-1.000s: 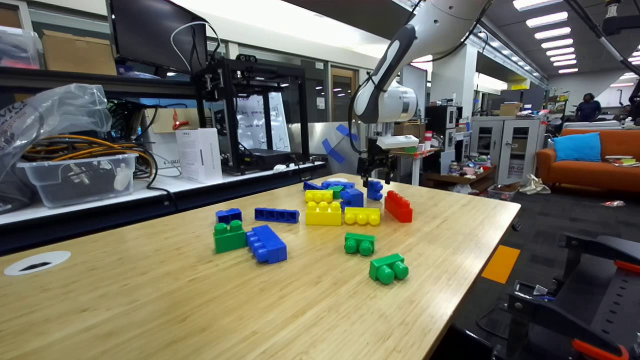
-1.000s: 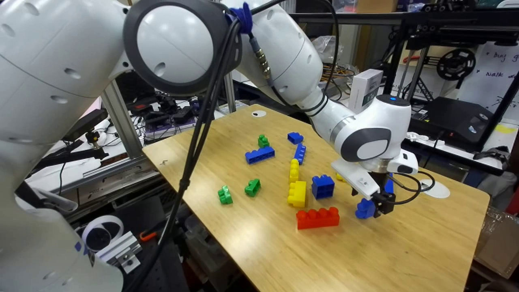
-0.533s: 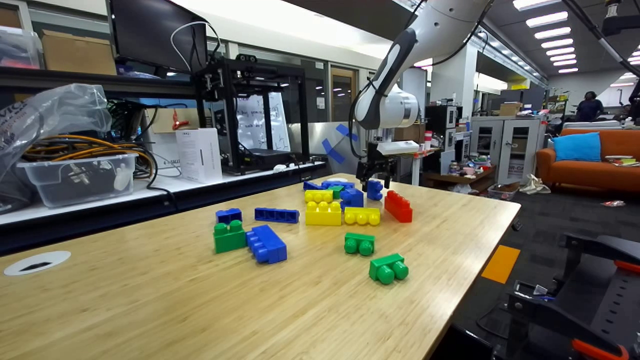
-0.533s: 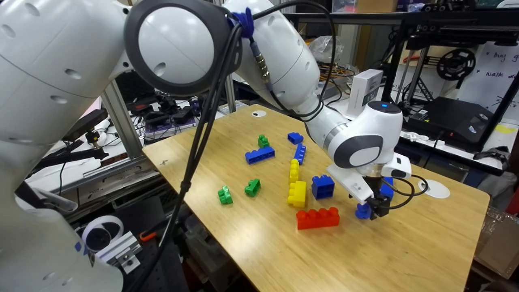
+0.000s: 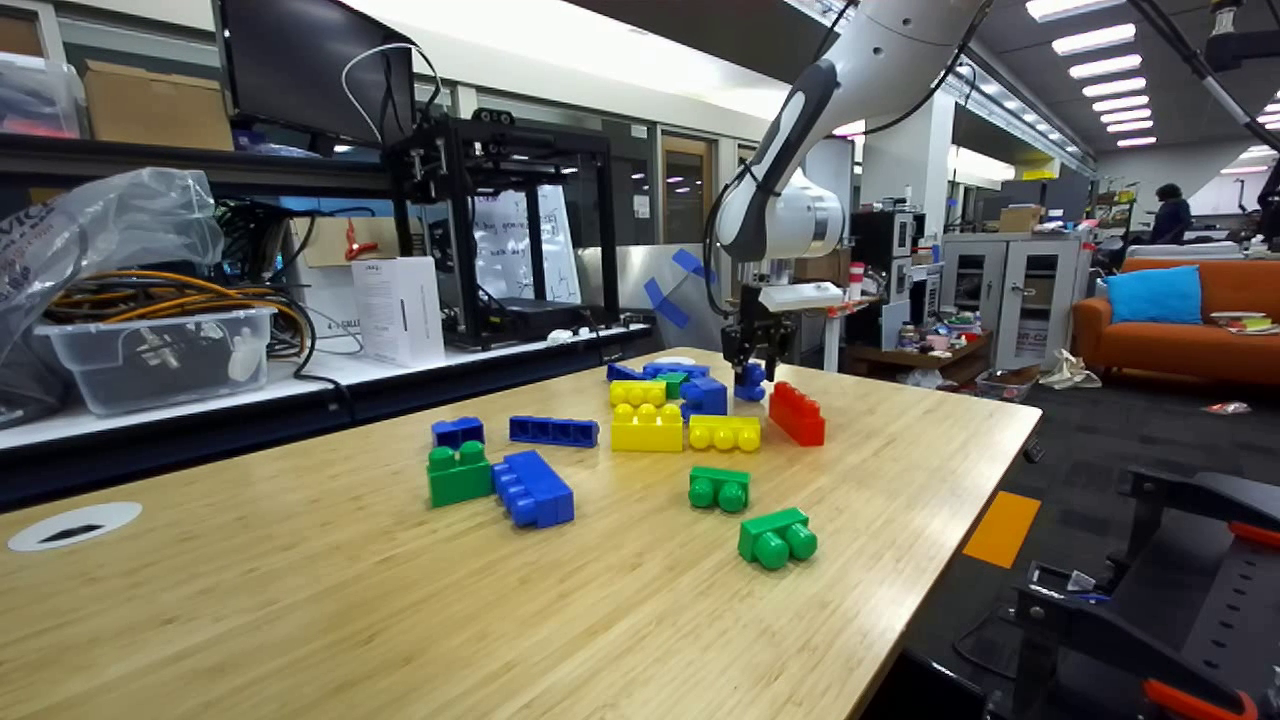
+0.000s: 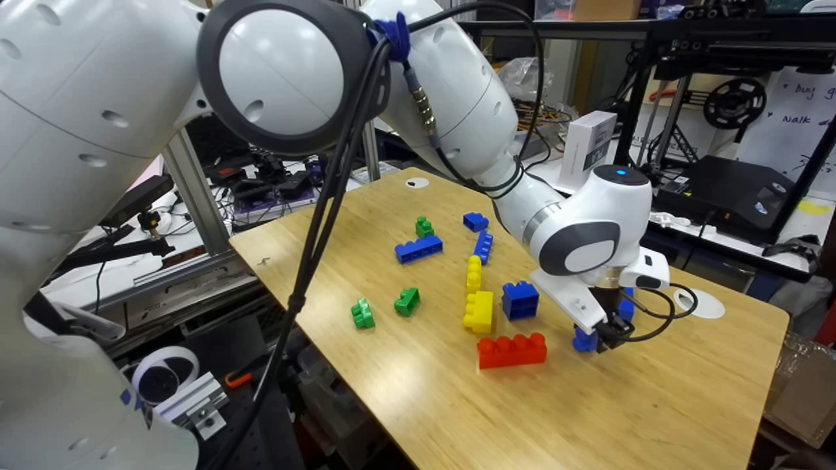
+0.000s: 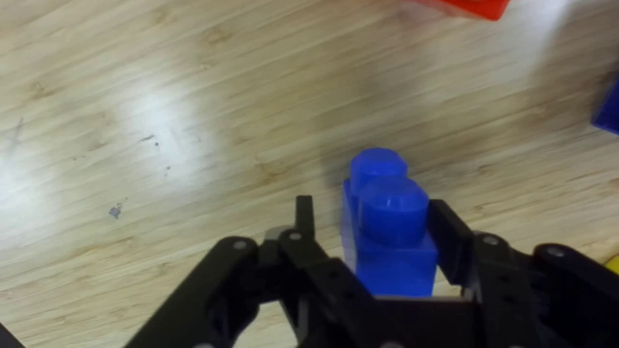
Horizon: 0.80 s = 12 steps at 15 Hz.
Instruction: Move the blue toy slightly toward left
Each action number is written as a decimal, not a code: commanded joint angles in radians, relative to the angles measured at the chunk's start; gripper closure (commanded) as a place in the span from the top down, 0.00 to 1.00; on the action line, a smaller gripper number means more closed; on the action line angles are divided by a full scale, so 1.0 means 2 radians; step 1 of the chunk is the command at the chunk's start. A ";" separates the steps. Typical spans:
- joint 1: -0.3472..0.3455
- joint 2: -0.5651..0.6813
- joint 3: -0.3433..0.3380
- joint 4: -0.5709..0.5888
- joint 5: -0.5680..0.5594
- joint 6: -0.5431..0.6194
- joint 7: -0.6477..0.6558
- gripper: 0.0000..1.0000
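Blue toy brick (image 7: 395, 244), 2 studs showing in wrist view, is sitting on the wooden table (image 6: 535, 418), btwn the fingers (image 7: 304, 212) of the black Robotiq gripper (image 7: 372, 221). Gripper is standing wide: clear gap is showing btwn brick & the finger at pic L of wrist view; finger at pic R is sitting right up by brick, can't tell if touching. In both exterior views gripper is partly hiding the brick, & the red 4-stud brick (image 6: 512, 352) is lying nr it, apart. Bigger blue brick (image 6: 520, 302) is sitting btwn gripper & yellow 3-stud brick (image 6: 482, 313) in an exterior view. Green 2-stud brick (image 5: 778, 530) is lying closest to cam in an exterior view; another green brick (image 5: 460, 480) is standing just beside a long blue brick (image 5: 537, 487). In bg, an orange sofa (image 5: 1180, 350) is bearing a light-blue cushion (image 5: 1155, 295); person (image 5: 1172, 215) is standing past it, too small for detail.
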 commanded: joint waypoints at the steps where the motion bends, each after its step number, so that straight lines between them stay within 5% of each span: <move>1: -0.005 -0.016 0.004 -0.024 -0.012 0.019 -0.001 0.31; 4: -0.004 -0.015 0.002 -0.023 -0.014 0.019 0.001 0.10; 12: -0.010 -0.103 0.012 -0.070 -0.021 -0.030 -0.027 0.11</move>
